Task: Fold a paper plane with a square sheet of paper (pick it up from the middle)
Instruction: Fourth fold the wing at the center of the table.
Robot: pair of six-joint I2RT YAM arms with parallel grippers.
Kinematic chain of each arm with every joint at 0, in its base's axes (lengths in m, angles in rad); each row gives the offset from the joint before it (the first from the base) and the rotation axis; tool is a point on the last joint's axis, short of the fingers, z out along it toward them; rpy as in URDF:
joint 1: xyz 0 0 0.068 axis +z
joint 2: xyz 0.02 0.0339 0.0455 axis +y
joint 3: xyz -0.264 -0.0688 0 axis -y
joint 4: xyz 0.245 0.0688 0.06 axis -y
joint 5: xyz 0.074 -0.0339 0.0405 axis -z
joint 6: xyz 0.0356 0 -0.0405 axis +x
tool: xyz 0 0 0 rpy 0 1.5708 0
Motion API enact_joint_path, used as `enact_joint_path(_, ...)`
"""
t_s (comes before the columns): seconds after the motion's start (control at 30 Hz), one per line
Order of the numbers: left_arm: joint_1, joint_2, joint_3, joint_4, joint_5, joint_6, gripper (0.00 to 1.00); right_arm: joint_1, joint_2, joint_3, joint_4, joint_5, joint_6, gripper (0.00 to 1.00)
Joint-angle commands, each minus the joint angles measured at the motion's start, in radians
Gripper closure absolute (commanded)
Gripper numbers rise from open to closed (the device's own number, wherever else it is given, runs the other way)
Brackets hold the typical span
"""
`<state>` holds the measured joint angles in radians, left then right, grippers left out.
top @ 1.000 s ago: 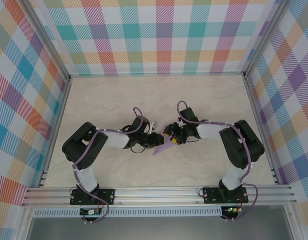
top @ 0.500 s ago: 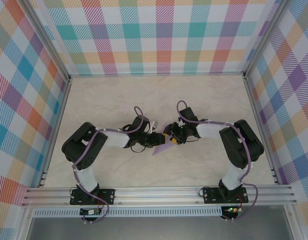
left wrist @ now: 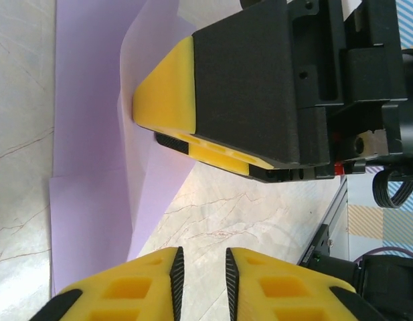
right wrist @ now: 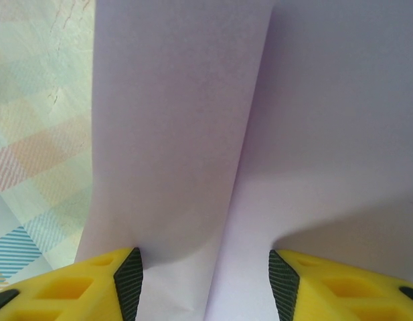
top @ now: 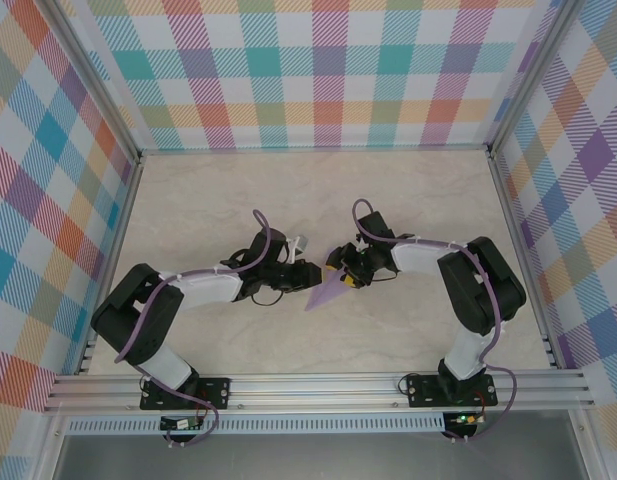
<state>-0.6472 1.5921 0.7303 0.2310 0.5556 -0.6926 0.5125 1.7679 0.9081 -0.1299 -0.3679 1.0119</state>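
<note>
Since a second ago, we see the left arm (top: 188,288) stretched out lower and flatter, its elbow swung out toward the left wall and its gripper raised higher above the table. The right arm (top: 468,285) and the paper lie much as they did.

Plaid walls (top: 328,70) close in the pale marbled table (top: 288,190), and an aluminium rail (top: 318,385) runs along its near edge. Both arms reach to the table's middle, wrists facing each other.

We find the left gripper (top: 306,272) just left of the paper. In its own camera (left wrist: 202,261) the yellow fingers stand a narrow slit apart with nothing between them, above bare table beside the paper's edge.

The right gripper (top: 338,273) sits low over the paper's far end. From the left wrist (left wrist: 162,127) its yellow fingertip rests against a raised flap. In its own camera (right wrist: 203,267) the jaws stand well apart with the sheet between them, and the pad (right wrist: 129,274) at the left of that view touches a lifted fold. Whether they squeeze the sheet we cannot tell.

The lavender paper (top: 326,293) lies between the two grippers as a narrow wedge, its point toward the near left. Up close (left wrist: 92,134) we see a flat layer on the table with a thinner flap standing off it. In the right wrist view (right wrist: 173,120) a long straight fold edge runs away from the fingers.
</note>
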Motion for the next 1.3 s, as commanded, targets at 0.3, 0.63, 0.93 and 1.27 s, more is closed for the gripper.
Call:
enact_joint_path(0.3, -0.031, 0.112, 0.088, -0.03, -0.014, -0.005, 0.84, 0.001, 0.075, -0.007, -0.188, 0.133, 0.002, 0.39)
enact_joint_path(0.63, -0.031, 0.151, 0.117, -0.116, -0.094, 0.025, 0.9, 0.002, 0.085, -0.005, -0.221, 0.161, -0.005, 0.4)
enact_joint_path(0.93, -0.031, 0.181, 0.122, -0.122, -0.108, 0.025, 0.93, 0.001, 0.096, 0.003, -0.243, 0.182, -0.016, 0.44)
enact_joint_path(1.27, -0.03, 0.197, 0.123, -0.13, -0.118, 0.03, 0.94, 0.001, 0.118, 0.014, -0.286, 0.212, -0.011, 0.5)
